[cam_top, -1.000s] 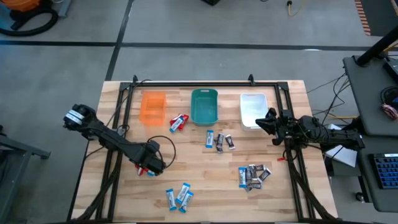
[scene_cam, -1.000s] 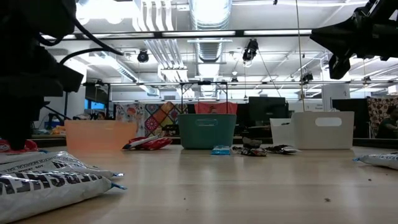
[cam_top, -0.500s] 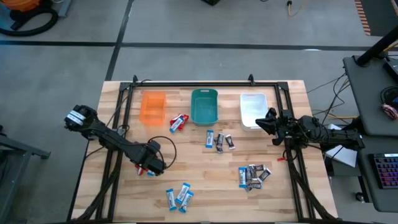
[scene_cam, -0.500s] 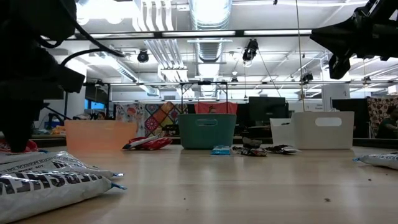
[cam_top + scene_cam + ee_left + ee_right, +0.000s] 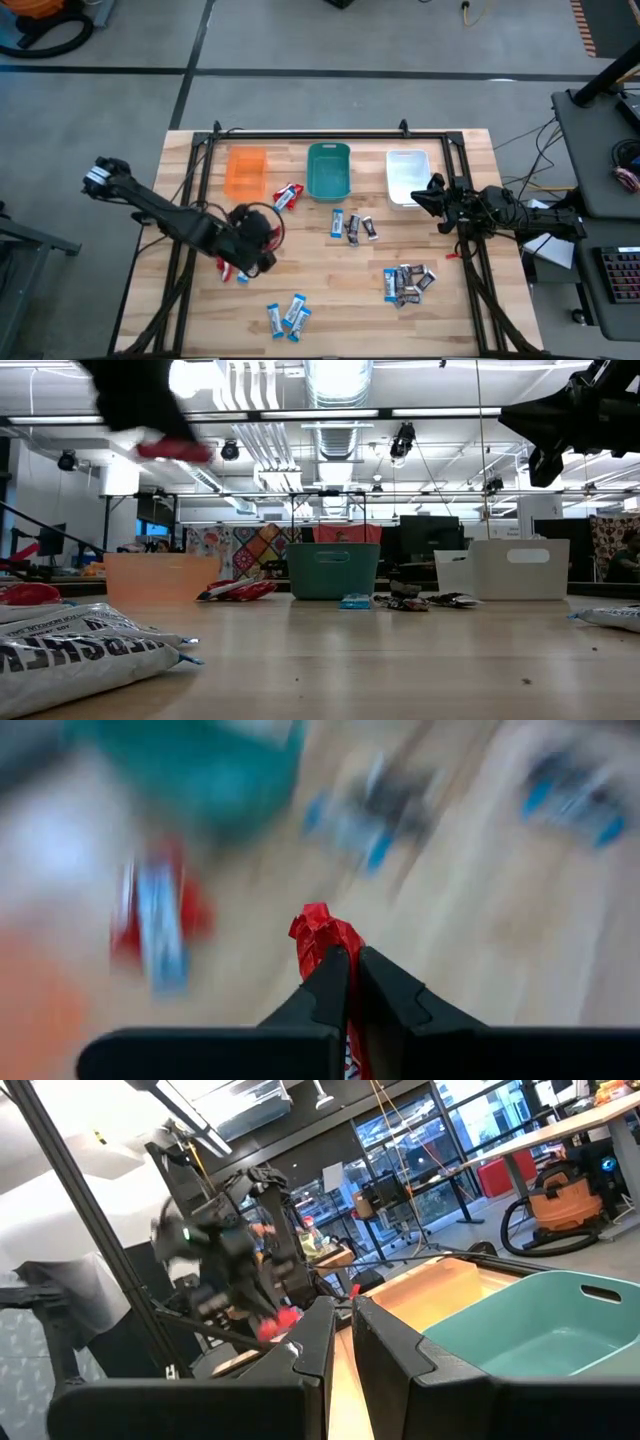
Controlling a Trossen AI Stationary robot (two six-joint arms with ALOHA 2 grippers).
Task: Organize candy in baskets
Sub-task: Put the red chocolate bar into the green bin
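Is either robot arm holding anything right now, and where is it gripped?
The left gripper pinches a red candy bar with one end poking out beyond its fingers. The right gripper holds nothing.

Three baskets (image 5: 328, 170) line the table's far edge; the left gripper (image 5: 262, 240) hangs over scattered candy (image 5: 405, 283).
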